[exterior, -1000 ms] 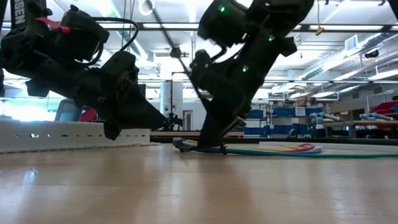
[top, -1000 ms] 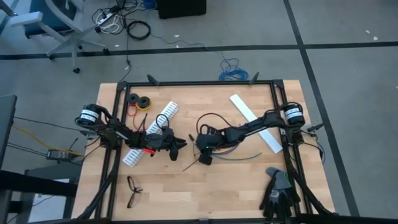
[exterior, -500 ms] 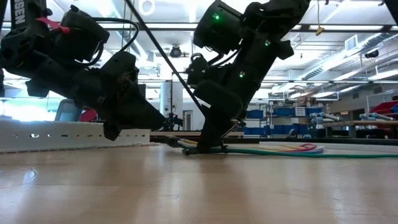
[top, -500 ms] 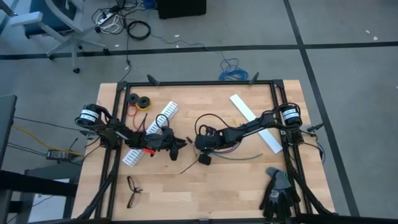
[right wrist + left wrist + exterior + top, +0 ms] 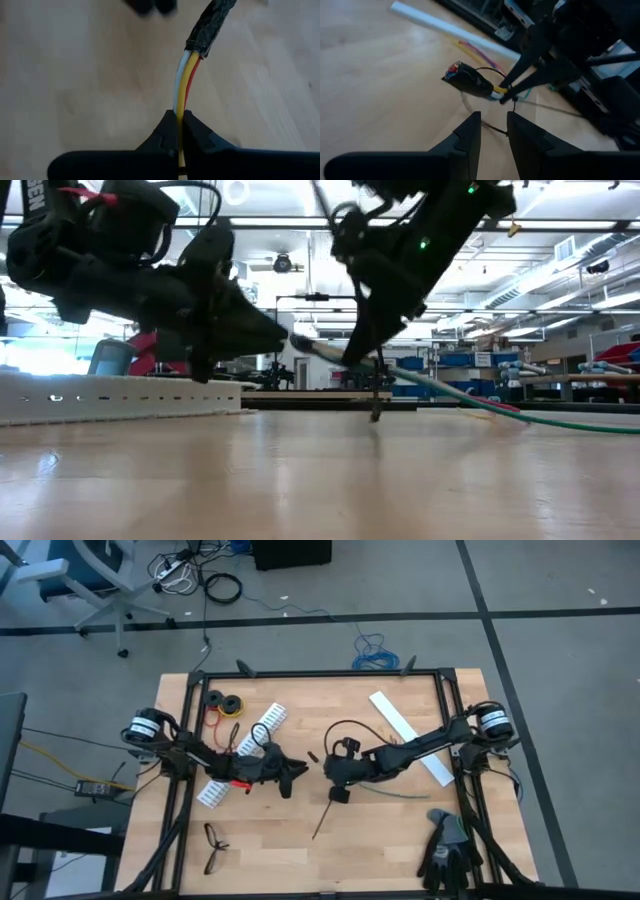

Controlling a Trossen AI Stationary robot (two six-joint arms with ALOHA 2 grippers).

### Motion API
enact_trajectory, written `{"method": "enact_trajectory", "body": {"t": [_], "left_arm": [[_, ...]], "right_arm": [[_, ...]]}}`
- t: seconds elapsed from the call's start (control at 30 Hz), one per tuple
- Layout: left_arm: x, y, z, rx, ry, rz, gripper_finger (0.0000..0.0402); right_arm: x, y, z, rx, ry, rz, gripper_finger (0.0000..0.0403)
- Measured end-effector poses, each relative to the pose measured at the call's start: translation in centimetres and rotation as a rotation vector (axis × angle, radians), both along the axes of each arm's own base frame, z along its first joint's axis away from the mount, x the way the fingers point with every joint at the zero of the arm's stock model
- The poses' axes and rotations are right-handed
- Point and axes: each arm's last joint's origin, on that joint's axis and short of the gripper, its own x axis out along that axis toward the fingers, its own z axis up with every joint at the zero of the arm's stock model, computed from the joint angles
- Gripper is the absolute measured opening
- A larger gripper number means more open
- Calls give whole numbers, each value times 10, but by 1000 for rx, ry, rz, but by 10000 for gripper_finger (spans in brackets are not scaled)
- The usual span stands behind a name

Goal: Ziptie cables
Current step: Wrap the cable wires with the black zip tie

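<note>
The cables [image 5: 183, 85], white, yellow and red wires, end in a stub wrapped in black tape [image 5: 212, 20]. My right gripper [image 5: 330, 765] is shut on them at the table's middle, and their taped end [image 5: 315, 348] is up in the air. My left gripper [image 5: 493, 131] stands just left of that end [image 5: 470, 82], open by a narrow gap with nothing in it. A thin black ziptie [image 5: 322, 822] slants near the right gripper. In the low view a thin dark strip [image 5: 377, 390] hangs from the bundle to the table. My right gripper pinches the cables between its two fingers just behind the black-taped end [image 5: 181, 102]. The fingers slant down from the table's right and lie across the wires. The taped end sticks out level, clear of the table. The wires' other part [image 5: 560, 421] trails down onto the table.
A white slotted strip [image 5: 262, 728] lies under the left arm and a flat white bar [image 5: 400, 725] under the right arm. Black eyeglasses [image 5: 213, 845] and dark gloves [image 5: 445, 845] lie near the front edge. Tape rolls [image 5: 225, 703] sit at the far left.
My right gripper has risen and gone a little toward the table's right edge. It has taken the cables' taped end up off the table, while their other part stays down. The ziptie has shifted with them. My left gripper has risen slightly toward the taped end.
</note>
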Motion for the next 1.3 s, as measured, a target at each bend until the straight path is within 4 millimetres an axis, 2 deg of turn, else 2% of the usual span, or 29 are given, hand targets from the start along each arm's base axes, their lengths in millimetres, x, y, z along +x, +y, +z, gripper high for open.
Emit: {"method": "enact_trajectory", "body": {"t": [0.2, 0.33, 0.43, 0.67, 1.3], "left_arm": [[23, -2, -10, -1, -99, 18, 104], [33, -2, -19, -35, -236, 6, 104], [38, 1, -23, -72, -254, 22, 104], [39, 8, -24, -134, -277, 37, 104], [41, 17, -24, -102, -262, -18, 87]], "right_arm": [[-6, 2, 1, 41, -124, 21, 0], [-8, 2, -4, 43, -120, 22, 0], [-8, 5, -4, 45, -125, 32, 0], [-8, 5, -2, 48, -139, 41, 0], [-7, -5, -3, 141, -108, 85, 0]]}}
